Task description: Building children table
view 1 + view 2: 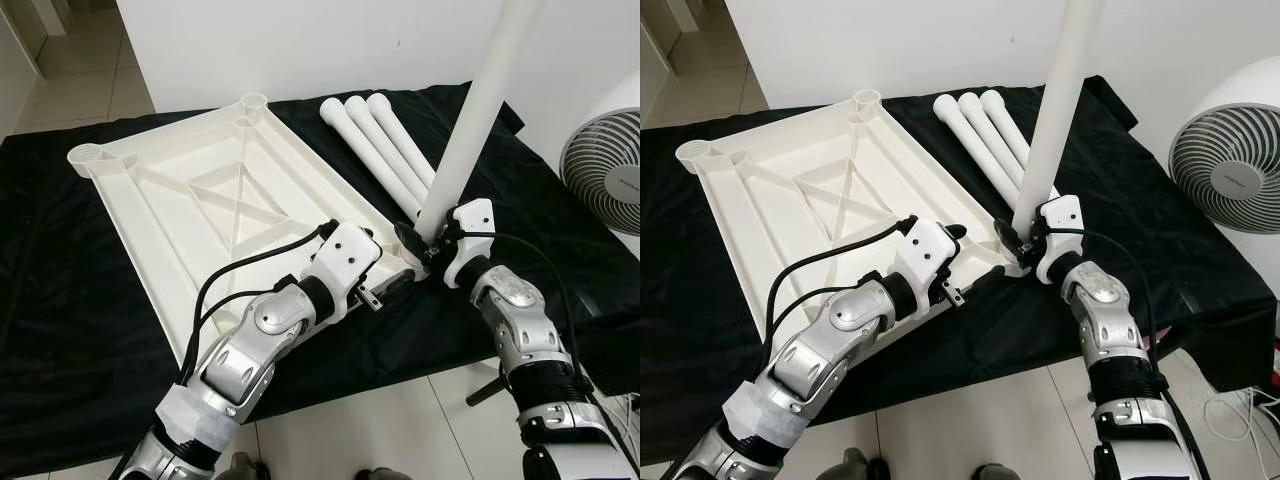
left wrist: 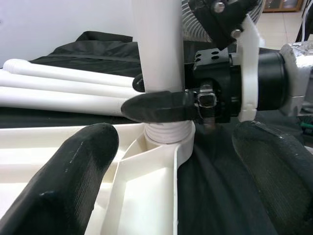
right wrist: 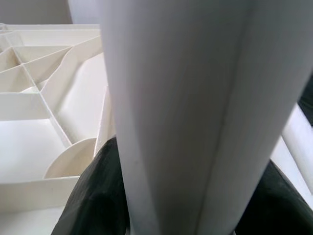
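Observation:
The white table top (image 1: pixel 200 200) lies upside down on a black cloth, ribs facing up. One white leg (image 1: pixel 470 120) stands upright with its threaded end (image 2: pixel 168 132) in the near right corner socket. My right gripper (image 1: pixel 425 240) is shut on this leg just above the socket; its black fingers (image 3: pixel 93 196) hug the tube (image 3: pixel 186 112). My left gripper (image 1: pixel 395 285) is open at the same corner, its fingers (image 2: pixel 73 181) spread to either side of the table top's edge, a little short of the leg. Three more legs (image 1: pixel 385 150) lie side by side behind the corner.
A white fan (image 1: pixel 605 170) stands at the right, close to the cloth's edge. Round sockets (image 1: pixel 253 101) mark the far corners of the table top. The black cloth (image 1: pixel 60 300) ends near my feet, with pale tiled floor (image 1: pixel 400 430) below.

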You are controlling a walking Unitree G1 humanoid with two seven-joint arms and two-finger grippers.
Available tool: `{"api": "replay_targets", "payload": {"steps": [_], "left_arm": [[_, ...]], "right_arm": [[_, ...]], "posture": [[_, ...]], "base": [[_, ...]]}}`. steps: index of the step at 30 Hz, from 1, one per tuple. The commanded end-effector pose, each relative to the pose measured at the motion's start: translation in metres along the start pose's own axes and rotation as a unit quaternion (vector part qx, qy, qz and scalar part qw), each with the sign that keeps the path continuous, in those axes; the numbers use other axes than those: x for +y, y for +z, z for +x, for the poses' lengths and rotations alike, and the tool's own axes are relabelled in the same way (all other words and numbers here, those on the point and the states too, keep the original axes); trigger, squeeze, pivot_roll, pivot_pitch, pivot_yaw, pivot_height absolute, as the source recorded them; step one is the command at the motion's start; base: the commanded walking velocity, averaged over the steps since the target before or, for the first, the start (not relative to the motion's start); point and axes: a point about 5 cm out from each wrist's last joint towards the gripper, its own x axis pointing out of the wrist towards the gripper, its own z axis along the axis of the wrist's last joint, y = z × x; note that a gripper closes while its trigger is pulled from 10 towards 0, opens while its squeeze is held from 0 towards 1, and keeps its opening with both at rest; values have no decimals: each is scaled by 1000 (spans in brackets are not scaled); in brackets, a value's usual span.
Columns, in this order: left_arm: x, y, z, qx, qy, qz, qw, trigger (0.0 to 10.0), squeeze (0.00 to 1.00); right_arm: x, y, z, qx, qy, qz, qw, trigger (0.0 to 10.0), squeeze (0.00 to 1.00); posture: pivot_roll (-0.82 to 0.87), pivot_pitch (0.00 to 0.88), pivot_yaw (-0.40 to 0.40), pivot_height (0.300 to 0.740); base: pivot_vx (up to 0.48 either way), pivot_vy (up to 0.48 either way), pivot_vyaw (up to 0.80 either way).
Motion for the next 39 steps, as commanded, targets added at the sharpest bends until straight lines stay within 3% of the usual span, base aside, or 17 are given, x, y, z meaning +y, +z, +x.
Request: {"api": "replay_targets", "payload": {"steps": [1, 7, 13, 15, 17, 18, 20, 21, 22, 24, 25, 29, 32, 37, 38, 39], "left_arm": [[-8, 0, 1, 4, -53, 2, 999, 10000, 0], [-8, 0, 0, 3, -54, 2, 999, 10000, 0], [-8, 0, 0, 4, -55, 3, 998, 10000, 0], [-7, 0, 0, 5, -55, 4, 998, 10000, 0], [-7, 0, 0, 5, -55, 4, 998, 10000, 0], [-6, 0, 0, 6, -56, 5, 998, 10000, 0], [-6, 0, 0, 6, -56, 5, 998, 10000, 0], [-6, 1, 1, 5, -56, 5, 998, 10000, 0], [-6, 1, 1, 5, -56, 5, 998, 10000, 0], [-6, 1, 1, 5, -58, 3, 998, 10000, 0], [-7, 1, 1, 5, -60, 4, 998, 10000, 0], [-7, 1, 2, 5, -61, 4, 998, 10000, 0], [-7, 1, 3, 5, -58, 5, 998, 10000, 0], [-7, 1, 3, 5, -56, 5, 998, 10000, 0], [-7, 1, 3, 5, -56, 5, 998, 10000, 0], [-7, 1, 3, 5, -56, 5, 998, 10000, 0]], "right_arm": [[-5, -8, -4, 16, -43, 5, 999, 10000, 0], [5, -7, -6, 11, -143, 47, 989, 10000, 0], [8, -7, -7, 10, -181, 52, 982, 10000, 0], [14, -6, -10, 3, -257, 59, 965, 10000, 0], [14, -6, -10, 3, -257, 59, 965, 10000, 0], [18, -6, -13, 5, -296, 56, 954, 10000, 0], [18, -6, -13, 5, -296, 56, 954, 10000, 0], [29, -7, -11, 9, -309, 64, 949, 10000, 0], [29, -7, -11, 9, -309, 64, 949, 10000, 0], [50, -3, -5, 4, -276, 72, 959, 10000, 0], [52, -1, -4, -2, -262, 73, 962, 10000, 1000], [52, 2, -3, -15, -244, 84, 966, 10000, 1000], [46, 8, 0, -35, -184, 100, 977, 10000, 1000], [31, 12, 2, -22, -107, 44, 993, 10000, 1000], [31, 12, 2, -20, -95, 37, 995, 10000, 718], [31, 12, 2, -20, -95, 37, 995, 10000, 718]], "posture": [[-109, 99, 46, 740], [-109, 107, 50, 740], [-109, 107, 52, 740], [-112, 107, 54, 740], [-112, 107, 54, 740], [-112, 106, 55, 740], [-112, 106, 55, 740], [-112, 105, 54, 740], [-112, 105, 54, 740], [-115, 106, 58, 740], [-118, 107, 54, 740], [-118, 107, 54, 740], [-117, 105, 47, 740], [-116, 102, 42, 740], [-116, 102, 42, 740], [-116, 102, 42, 740]], "base": [[0, 0, 0], [0, 0, 0], [0, 0, 0], [0, 0, 0], [0, 0, 0], [0, 0, 0], [0, 0, 0], [0, 0, 0], [0, 0, 0], [0, 0, 0], [0, 0, 0], [0, 0, 0], [0, 0, 0], [0, 0, 0], [0, 0, 0], [0, 0, 0]]}}
